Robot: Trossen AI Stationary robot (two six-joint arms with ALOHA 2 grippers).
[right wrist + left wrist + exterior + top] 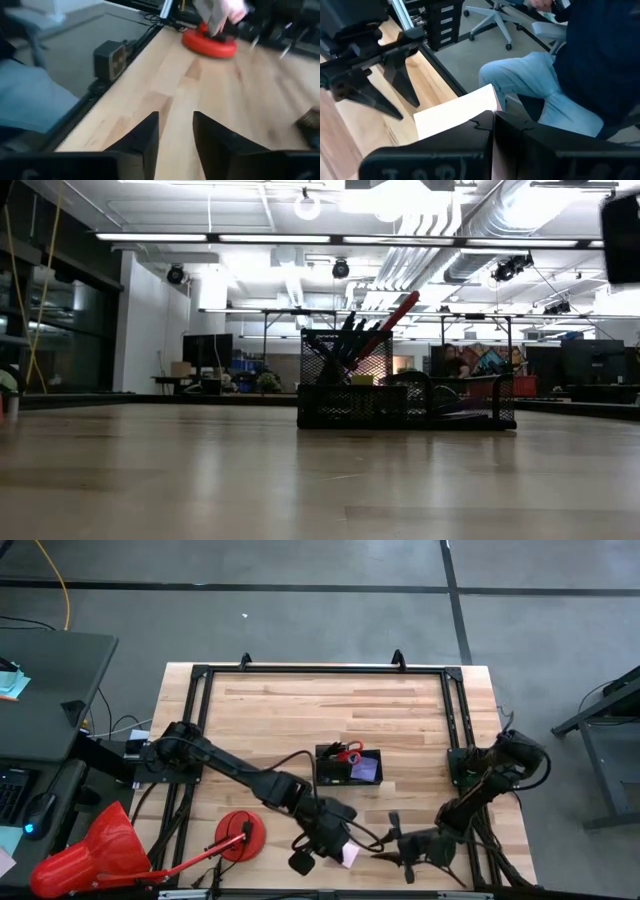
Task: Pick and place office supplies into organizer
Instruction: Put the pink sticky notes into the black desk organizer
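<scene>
1. Sticky pad (349, 855) is sitting clamped in your left gripper (338, 840), near the table's front edge.
2. Your right gripper (175, 132) is hovering beside it, fingers apart.
3. Organizer (348, 766) is standing mid-table.

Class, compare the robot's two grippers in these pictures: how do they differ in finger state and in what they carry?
The left gripper is shut on a pink sticky pad; the right gripper carries nothing. The left's fingers are pressed together; the right's fingers stand apart, with bare table showing between them. Both are dark, two-fingered, and sit near the table's front edge, close together.
</scene>
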